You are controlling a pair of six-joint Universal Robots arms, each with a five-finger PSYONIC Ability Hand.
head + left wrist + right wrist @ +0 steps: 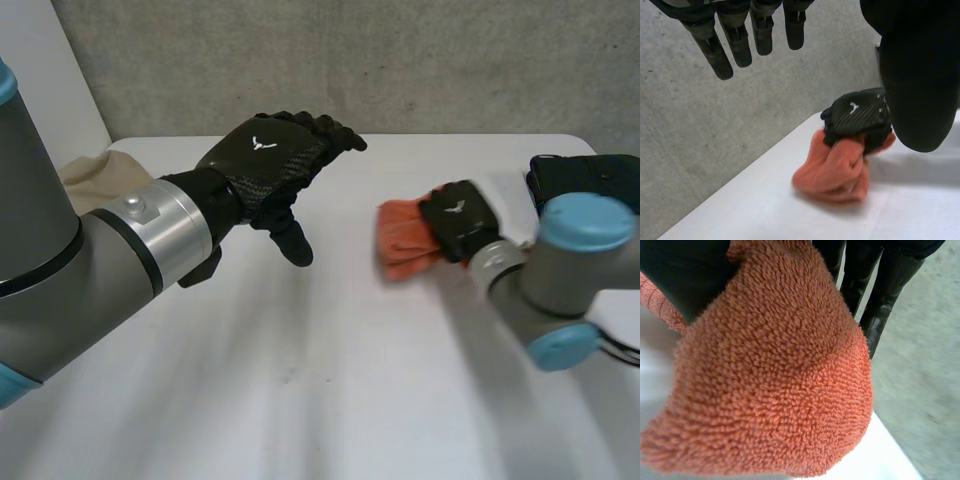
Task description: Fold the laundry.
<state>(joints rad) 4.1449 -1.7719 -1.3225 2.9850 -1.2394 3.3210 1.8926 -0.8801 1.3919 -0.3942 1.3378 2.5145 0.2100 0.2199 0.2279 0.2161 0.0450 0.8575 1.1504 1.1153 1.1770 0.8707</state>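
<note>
An orange terry towel hangs bunched above the right of the white table. My right hand holds its right part with fingers curled into the cloth. In the left wrist view the right hand grips a gathered fold of the towel, which bulges out below it. In the right wrist view the towel is clamped between thumb and fingers. My left hand hovers above the table's middle left, open, fingers straight, holding nothing.
A beige cloth lies at the table's far left edge behind my left arm. A black item lies at the far right, just behind the right hand. A grey wall backs the table.
</note>
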